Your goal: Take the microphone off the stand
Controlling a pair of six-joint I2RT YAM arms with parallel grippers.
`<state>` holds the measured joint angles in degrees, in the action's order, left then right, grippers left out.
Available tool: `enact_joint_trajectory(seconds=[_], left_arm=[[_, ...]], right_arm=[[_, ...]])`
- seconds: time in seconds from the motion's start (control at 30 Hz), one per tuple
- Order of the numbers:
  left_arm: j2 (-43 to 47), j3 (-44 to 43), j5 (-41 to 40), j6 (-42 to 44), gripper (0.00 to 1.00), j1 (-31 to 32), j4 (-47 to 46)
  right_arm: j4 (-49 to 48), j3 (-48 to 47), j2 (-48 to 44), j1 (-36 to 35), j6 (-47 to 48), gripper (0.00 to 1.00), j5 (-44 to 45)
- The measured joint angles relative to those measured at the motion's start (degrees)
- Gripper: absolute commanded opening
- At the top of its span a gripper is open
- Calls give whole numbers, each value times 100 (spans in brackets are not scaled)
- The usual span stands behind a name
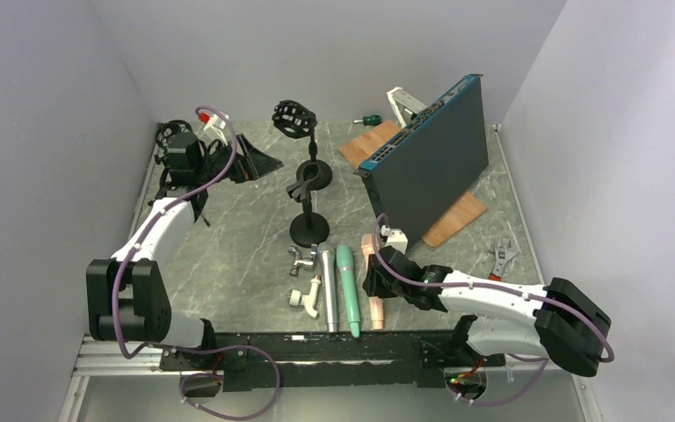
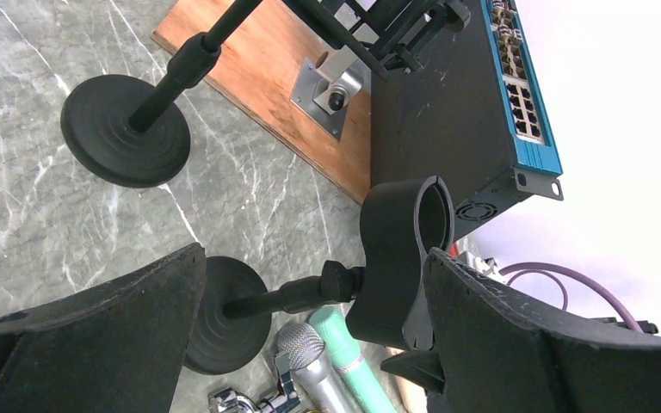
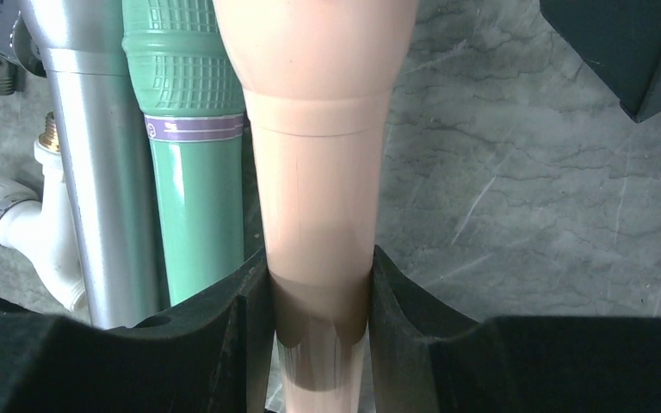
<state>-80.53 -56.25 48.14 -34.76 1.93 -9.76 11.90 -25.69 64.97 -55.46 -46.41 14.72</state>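
Observation:
A peach microphone lies on the table beside a green microphone and a silver one. My right gripper is shut on the peach microphone's handle. From the top it shows low at centre right, over the peach microphone. The black stand rises behind them, and its clip is empty. My left gripper is open and empty at the back left. In the left wrist view the clip sits between its spread fingers, farther away.
A second stand with a shock mount is at the back. A dark network switch leans on a wooden board. A chrome fitting, a white pipe fitting, a wrench and a screwdriver lie around.

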Motion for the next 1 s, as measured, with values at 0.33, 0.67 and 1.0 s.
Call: enact_joint_trajectory(seconds=[0.33,0.67,1.0], left_arm=[[0,-4,-2,79,99,4,87],[20,-2,-205,262,98,92,94],[267,-4,-769,-227,90,192,-487]], right_arm=[[-101,-11,131,-9,-9,51,22],[-249,-42,299,-9,-7,66,28],[-179,-44,-201,-13,186,88,197]])
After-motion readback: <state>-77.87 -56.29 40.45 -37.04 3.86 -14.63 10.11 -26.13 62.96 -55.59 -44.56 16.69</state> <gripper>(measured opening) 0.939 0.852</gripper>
